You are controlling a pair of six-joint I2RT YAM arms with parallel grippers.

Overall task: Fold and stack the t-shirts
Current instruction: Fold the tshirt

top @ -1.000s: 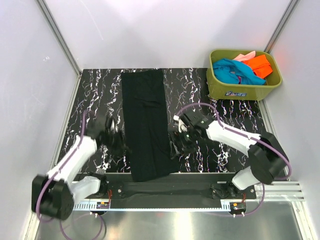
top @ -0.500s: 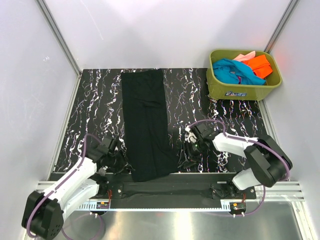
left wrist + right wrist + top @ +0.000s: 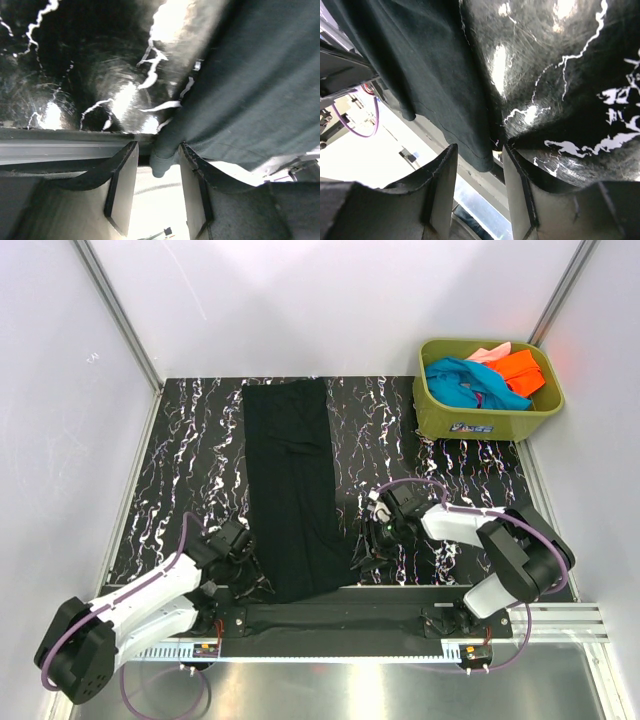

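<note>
The black t-shirt (image 3: 290, 490) lies folded into a long narrow strip down the middle of the table, its near end hanging over the front edge. My left gripper (image 3: 240, 575) is open at the shirt's near left corner. In the left wrist view (image 3: 157, 146) a rolled edge of the black t-shirt (image 3: 162, 155) sits between the spread fingers. My right gripper (image 3: 368, 560) is open at the near right corner. In the right wrist view (image 3: 478, 148) the black hem (image 3: 480, 152) hangs between its fingers. The teal (image 3: 462, 380), orange (image 3: 520, 370) and pink (image 3: 488, 352) t-shirts lie in the tub.
The olive-green tub (image 3: 487, 420) stands at the back right of the black marbled table (image 3: 190, 460). The metal front rail (image 3: 330, 615) runs just below both grippers. White walls close in the left, back and right.
Both grippers have moved toward the table's near edge. The left one has come down to the shirt's near left corner, and the right one has drawn in to the near right corner.
</note>
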